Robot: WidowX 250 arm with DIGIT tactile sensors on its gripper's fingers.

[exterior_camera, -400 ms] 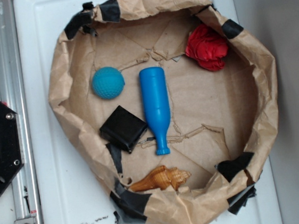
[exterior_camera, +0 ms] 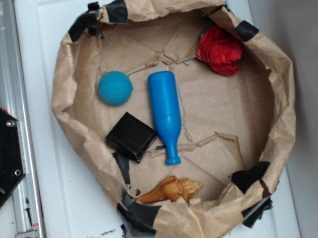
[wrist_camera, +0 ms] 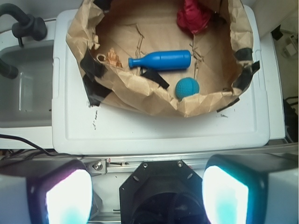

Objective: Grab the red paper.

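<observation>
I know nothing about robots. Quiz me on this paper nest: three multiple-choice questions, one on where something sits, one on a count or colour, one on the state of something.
1. Where does the red paper lie in the exterior view?
A. upper right, against the brown paper wall
B. bottom, beside the shell
C. outside the nest

2. How many blue or teal things lie in the nest?
A. one
B. two
C. four

3. How is the blue bottle placed?
A. standing upright
B. lying on its side
C. held by the hand

Answers:
1. A, the red wad rests at the nest's upper right edge.
2. B, only the bottle and the teal ball.
3. B, it lies flat, and the hand is far off, holding nothing.
</observation>
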